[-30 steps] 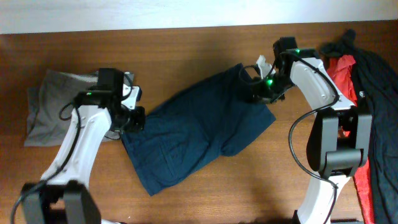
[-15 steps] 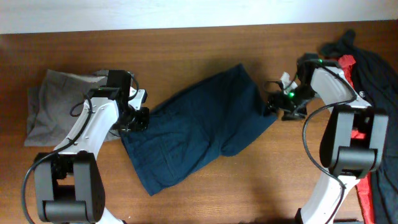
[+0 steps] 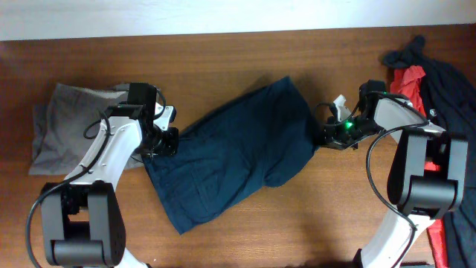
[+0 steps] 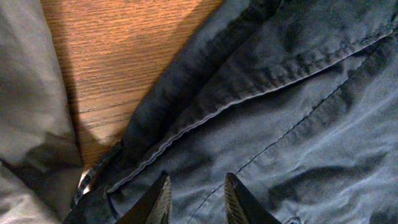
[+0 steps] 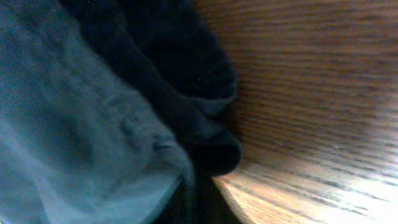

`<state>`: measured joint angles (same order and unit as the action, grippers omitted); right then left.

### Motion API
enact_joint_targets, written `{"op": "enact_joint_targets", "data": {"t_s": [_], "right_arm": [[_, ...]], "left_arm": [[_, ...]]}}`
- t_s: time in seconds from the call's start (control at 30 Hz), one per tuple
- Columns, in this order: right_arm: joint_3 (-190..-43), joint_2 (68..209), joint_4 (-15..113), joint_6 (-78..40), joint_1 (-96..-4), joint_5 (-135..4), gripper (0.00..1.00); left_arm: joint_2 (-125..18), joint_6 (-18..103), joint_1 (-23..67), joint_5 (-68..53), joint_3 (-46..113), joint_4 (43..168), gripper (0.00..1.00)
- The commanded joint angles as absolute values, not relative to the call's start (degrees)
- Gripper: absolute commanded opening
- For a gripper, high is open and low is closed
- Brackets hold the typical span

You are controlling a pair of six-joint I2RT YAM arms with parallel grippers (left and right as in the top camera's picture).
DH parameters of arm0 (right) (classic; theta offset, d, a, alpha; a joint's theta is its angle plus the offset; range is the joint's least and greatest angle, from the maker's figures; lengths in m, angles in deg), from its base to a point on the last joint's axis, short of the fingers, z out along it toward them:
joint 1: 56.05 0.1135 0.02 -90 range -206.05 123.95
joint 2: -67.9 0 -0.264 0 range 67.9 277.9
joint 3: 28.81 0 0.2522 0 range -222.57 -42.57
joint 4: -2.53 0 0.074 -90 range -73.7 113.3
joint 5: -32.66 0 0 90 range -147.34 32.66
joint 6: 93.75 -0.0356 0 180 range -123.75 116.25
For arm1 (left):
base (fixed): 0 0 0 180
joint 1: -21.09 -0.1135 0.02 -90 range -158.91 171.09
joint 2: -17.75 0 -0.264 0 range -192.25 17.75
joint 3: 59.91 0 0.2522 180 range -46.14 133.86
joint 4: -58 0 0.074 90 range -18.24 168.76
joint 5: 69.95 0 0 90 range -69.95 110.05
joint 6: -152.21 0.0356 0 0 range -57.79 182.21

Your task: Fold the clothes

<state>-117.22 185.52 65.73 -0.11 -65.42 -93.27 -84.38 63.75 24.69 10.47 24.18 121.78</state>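
One garment seemingly done: grey shorts (image 3: pixel 63 138), folded, far left of table (image 3: pixel 223 59). Navy piece (image 3: pixel 238 152) spread askew mid-table, not yet folded. Left gripper (image 4: pixel 196 180) over its left edge, fingers slightly parted, pinching nothing. Right gripper (image 3: pixel 327 138) at its right hem, pressed together; hold on cloth not discernible. Red shirt (image 3: pixel 407 82) and black garment (image 3: pixel 446 97) heaped far right, awaiting folding.

The right wrist view is blurring: we are not making out whether the right gripper (image 3: pixel 326 138) is pinching the navy cloth (image 5: pixel 81 124). Overhead, the pile (image 3: pixel 446 74) is running off the right edge, and the left arm (image 3: pixel 111 152) is covering part of the shorts (image 3: pixel 63 134).
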Motion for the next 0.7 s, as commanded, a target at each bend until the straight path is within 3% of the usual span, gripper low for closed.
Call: {"op": "enact_joint_targets", "data": {"t_s": [0.0,0.07,0.27,0.5,0.67], "right_arm": [[-117.0,185.5,65.8,0.1,-66.4,-93.2,0.04],[-117.2,184.3,66.4,-3.2,-67.7,-88.1,0.04],[-117.2,179.5,73.1,-10.2,-72.8,-69.6,0.04],[-117.2,177.0,74.7,-10.2,-72.8,-69.3,0.04],[-117.2,176.6,76.1,-10.3,-72.7,-71.1,0.06]], "left_arm": [[-84.9,64.7,24.8,10.0,23.9,121.4,0.27],[-84.9,64.7,24.8,10.0,23.9,121.2,0.22],[-84.9,64.7,24.8,9.9,23.9,121.2,0.21],[-84.9,67.0,26.2,6.8,23.9,120.3,0.22],[-84.9,68.4,29.2,6.8,23.9,120.4,0.28]]}}
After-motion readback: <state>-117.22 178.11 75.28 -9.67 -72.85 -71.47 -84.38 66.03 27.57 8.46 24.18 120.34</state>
